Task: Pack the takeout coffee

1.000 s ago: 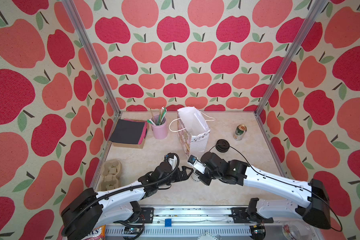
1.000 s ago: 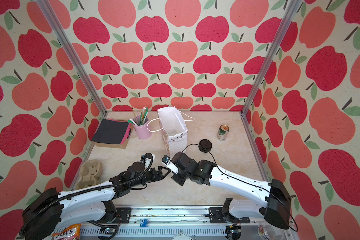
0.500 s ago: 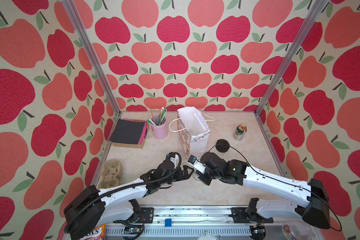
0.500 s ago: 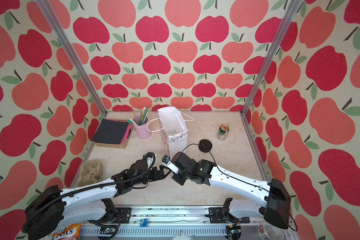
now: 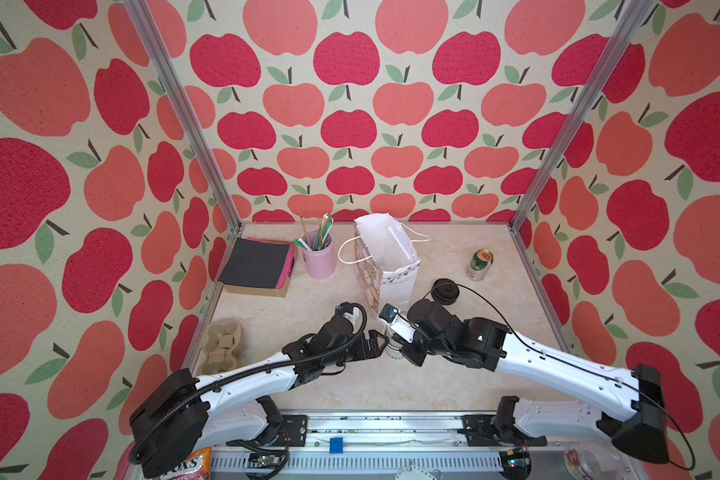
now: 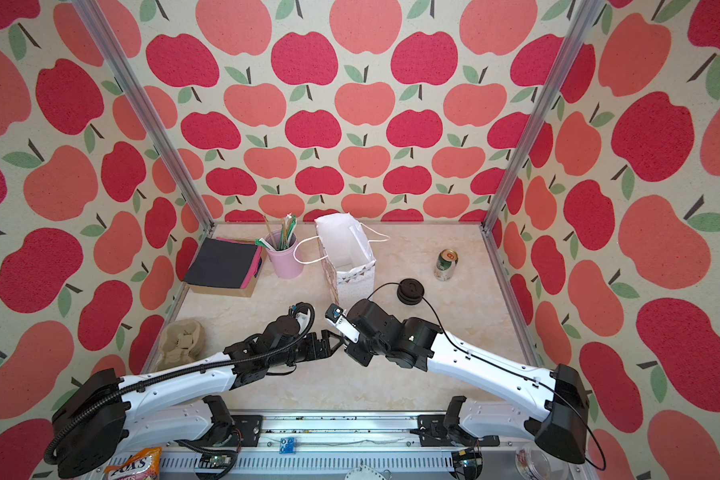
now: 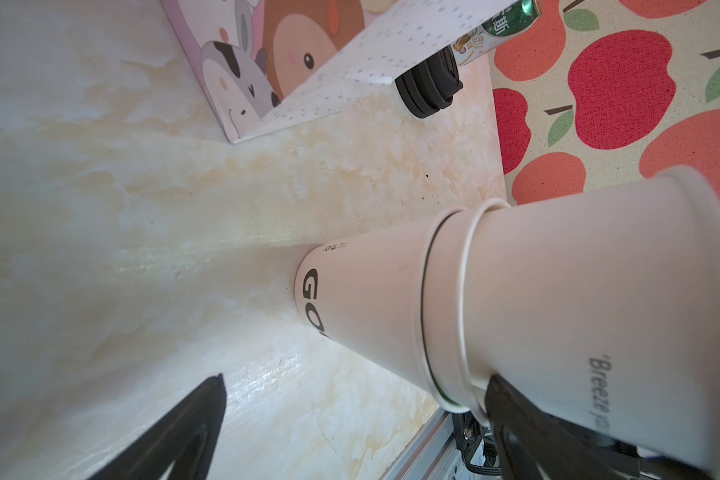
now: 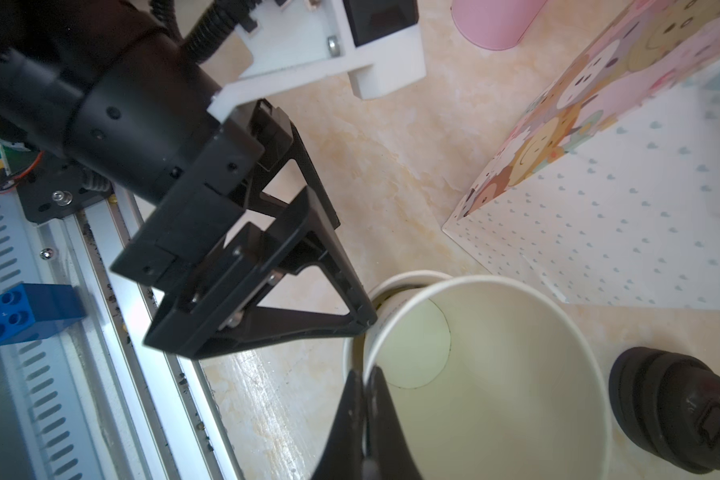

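No takeout coffee shows in any view. A stack of nested white cups (image 7: 371,299) without lids stands near the table's front. My right gripper (image 8: 366,374) is shut on the rim of the top cup (image 8: 495,374), which sits raised and tilted in the lower cups (image 8: 400,278). In both top views the arms hide most of the stack (image 5: 393,353). My left gripper (image 7: 356,378) is open, and one of its fingers (image 7: 504,399) is at the rims of the lower cups. In a top view it (image 5: 380,343) sits just left of the stack.
An open patterned paper bag (image 5: 391,266) stands behind the grippers. A stack of black lids (image 5: 445,291) and a green can (image 5: 480,264) are to its right. A pink straw cup (image 5: 319,257), a napkin box (image 5: 258,266) and a pulp carrier (image 5: 223,345) are on the left.
My left gripper has crept a little to the right, up to the cup stack, still open. The right gripper has moved a little up and to the right and kept its grip.
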